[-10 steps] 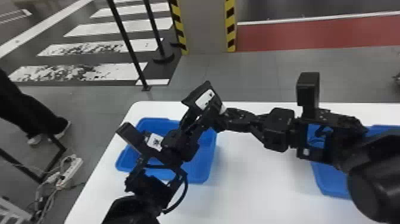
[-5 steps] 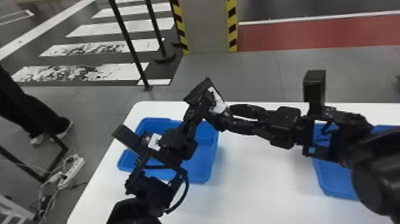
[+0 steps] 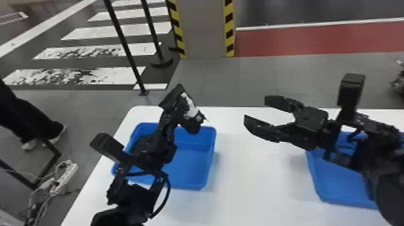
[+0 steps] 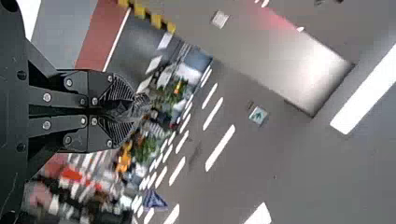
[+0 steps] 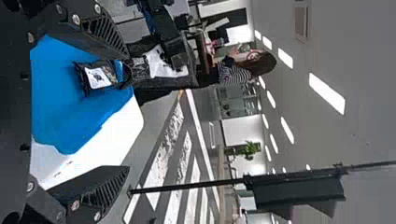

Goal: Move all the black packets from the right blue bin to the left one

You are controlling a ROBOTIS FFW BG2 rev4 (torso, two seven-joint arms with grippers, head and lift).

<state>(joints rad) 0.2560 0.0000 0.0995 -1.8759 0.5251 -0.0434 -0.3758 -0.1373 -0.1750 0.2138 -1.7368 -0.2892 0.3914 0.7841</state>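
In the head view, my left gripper (image 3: 172, 100) is above the left blue bin (image 3: 183, 186), shut on a black packet (image 3: 189, 105) with a white label that hangs from it. The left wrist view has the left gripper (image 4: 133, 107) closed around the crinkled dark packet (image 4: 122, 108). Right of it, over the table between the bins, my right gripper (image 3: 260, 111) stands open with nothing held; the right wrist view also shows this gripper (image 5: 125, 112). Another labelled black packet (image 5: 98, 77) lies inside the left bin (image 5: 70, 116). My right arm partly hides the right blue bin (image 3: 339, 186).
Bare white table (image 3: 255, 186) separates the two bins. Beyond its far edge are grey floor and a pillar (image 3: 204, 27) with striped corners. A power strip (image 3: 64, 178) lies on the floor left of the table.
The right gripper has let go of the packet and opened, moving away to the right. The packet is now in the left gripper, which has barely moved.
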